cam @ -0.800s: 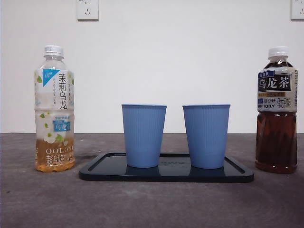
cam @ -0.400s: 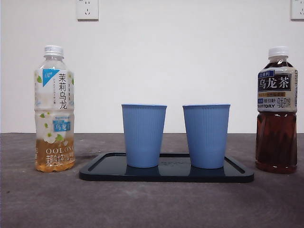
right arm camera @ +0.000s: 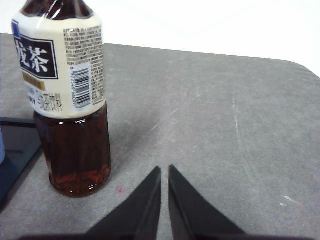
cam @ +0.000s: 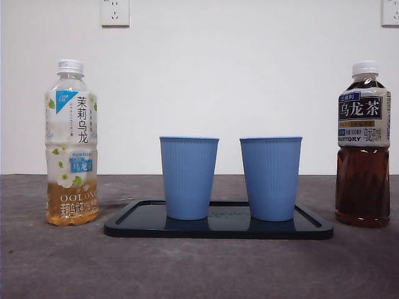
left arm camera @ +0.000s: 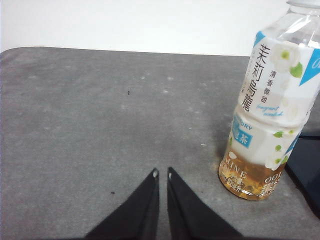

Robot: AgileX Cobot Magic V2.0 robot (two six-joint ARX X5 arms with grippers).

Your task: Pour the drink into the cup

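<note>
Each claw, left (left arm camera: 162,173) and right (right arm camera: 165,170), hung nearly shut and empty above the table (cam: 199,268), near the pale bottle (cam: 72,143) and dark bottle (cam: 363,146) respectively, while two blue cups (cam: 189,177) stood upright on the tray (cam: 218,229) between the bottles.

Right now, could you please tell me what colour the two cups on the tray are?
Both cups are blue with fine vertical ribs, clearest in the front view.

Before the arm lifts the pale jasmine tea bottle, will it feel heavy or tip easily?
Probably light: the jasmine tea bottle holds liquid only near its base. That low weight likely steadies it, but it is tall and narrow. Its thin clear wall may dent.
</note>
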